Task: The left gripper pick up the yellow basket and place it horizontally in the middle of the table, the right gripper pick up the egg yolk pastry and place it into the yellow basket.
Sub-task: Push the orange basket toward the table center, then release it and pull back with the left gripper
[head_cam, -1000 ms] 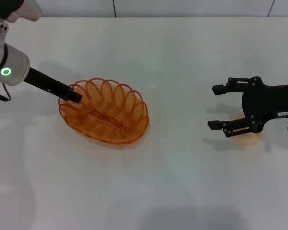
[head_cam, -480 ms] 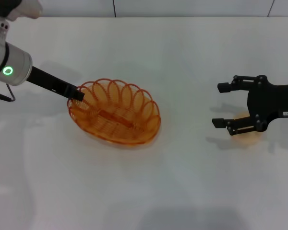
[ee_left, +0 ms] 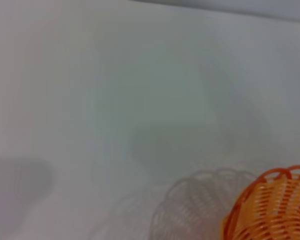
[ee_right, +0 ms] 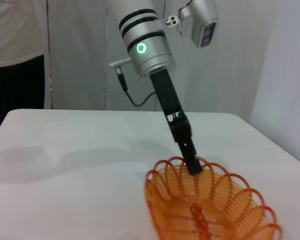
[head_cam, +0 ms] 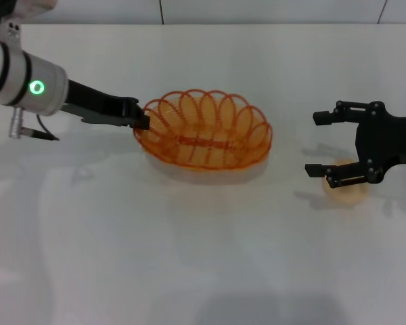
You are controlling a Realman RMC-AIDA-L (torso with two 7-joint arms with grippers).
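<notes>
One basket, clamped at its left rim by the left gripper, had shifted right to upper centre, nearly placed; right gripper, wide open, empty, hovered over pastry.

The left gripper is a slim black claw on a black link; behind it sits a white cylindrical segment bearing a round green light, black bands and a thin cable; the right gripper is black, two-fingered, with a small white label.
</notes>
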